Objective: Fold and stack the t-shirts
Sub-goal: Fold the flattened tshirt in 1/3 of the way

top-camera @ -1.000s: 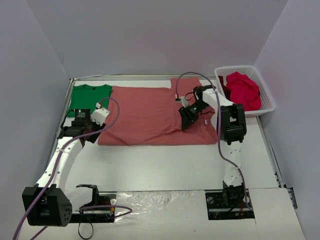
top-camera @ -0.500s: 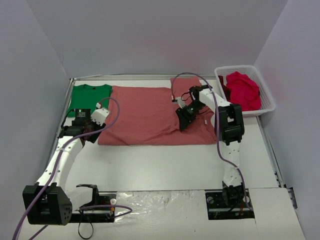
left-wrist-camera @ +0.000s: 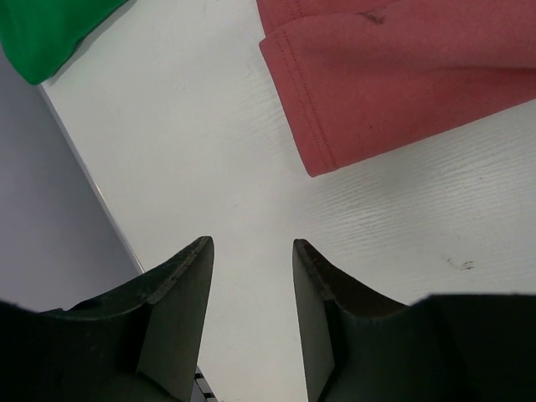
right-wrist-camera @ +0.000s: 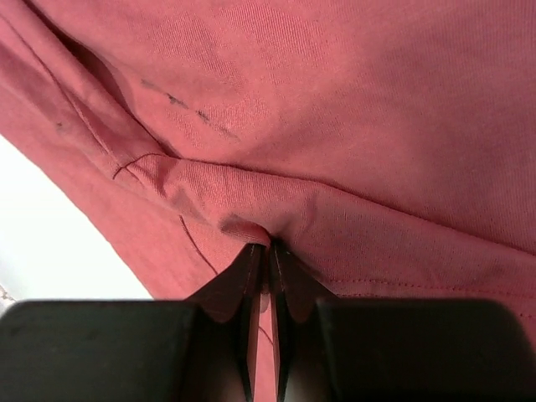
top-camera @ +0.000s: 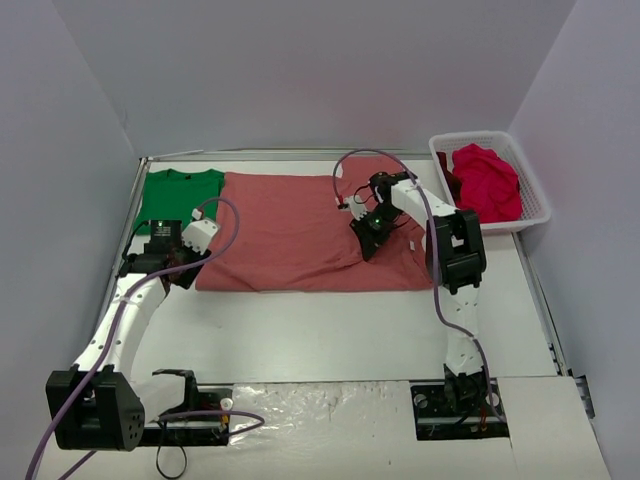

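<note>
Right gripper (right-wrist-camera: 270, 248): fingers pinched tight on a small ridge of the pink tee (top-camera: 280, 225), with cloth bunched at the tips and a stitched seam just beside. The grip sits on the tee's right part, toward the table's right edge.

Left gripper (left-wrist-camera: 251, 247): fingers a moderate gap apart and holding nothing, over bare table (left-wrist-camera: 209, 126) just off the tee's near-left corner.

The pink tee lies spread flat across the far middle. The green tee (top-camera: 178, 190) lies flat in the far left corner. The crimson tees (top-camera: 488, 180) are heaped in the basket (top-camera: 538, 200) at the far right corner.

Judgement: the step looks like folding the right side inward.
- Lift only enough to clear.
- Carry leftward, parallel to the far edge, so the crease runs straight.
- The pinch looks thin, so pull slowly or it may slip.
- The left gripper could pin the near-left corner against dragging.
</note>
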{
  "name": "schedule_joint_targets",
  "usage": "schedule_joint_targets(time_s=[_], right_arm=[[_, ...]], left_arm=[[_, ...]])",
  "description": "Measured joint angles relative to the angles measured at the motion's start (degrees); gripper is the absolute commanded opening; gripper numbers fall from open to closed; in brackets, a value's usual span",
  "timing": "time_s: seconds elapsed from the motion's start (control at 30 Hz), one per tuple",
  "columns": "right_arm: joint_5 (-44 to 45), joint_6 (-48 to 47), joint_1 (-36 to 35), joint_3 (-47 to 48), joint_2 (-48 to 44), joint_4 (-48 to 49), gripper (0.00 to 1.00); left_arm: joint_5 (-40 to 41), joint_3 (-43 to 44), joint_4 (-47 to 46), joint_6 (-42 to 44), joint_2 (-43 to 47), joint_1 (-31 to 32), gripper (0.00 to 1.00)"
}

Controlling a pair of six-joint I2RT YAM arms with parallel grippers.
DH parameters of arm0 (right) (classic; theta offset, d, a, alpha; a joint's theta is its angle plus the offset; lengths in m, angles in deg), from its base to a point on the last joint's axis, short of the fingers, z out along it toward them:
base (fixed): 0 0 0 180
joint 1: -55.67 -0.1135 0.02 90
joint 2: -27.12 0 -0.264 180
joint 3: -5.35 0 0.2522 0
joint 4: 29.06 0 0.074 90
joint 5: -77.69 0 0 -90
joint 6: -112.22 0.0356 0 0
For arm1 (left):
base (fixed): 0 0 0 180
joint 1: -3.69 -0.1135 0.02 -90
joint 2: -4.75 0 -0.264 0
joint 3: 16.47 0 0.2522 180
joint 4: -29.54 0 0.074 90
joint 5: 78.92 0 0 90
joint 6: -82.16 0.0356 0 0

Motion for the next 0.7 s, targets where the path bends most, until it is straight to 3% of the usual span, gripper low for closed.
schedule_joint_targets(time_s=[0.33,0.7], right_arm=[[11.9,0.3,-6.4,3.7,0.0,-0.3,0.01],[19.4,-0.2,-10.3,8.2,0.0,-0.9,0.05]], left_arm=[[-0.1,0.0,0.0,0.0,0.0,-0.1,0.42],[-0.4,0.0,0.0,0.0,-0.4,-0.3,0.42]])
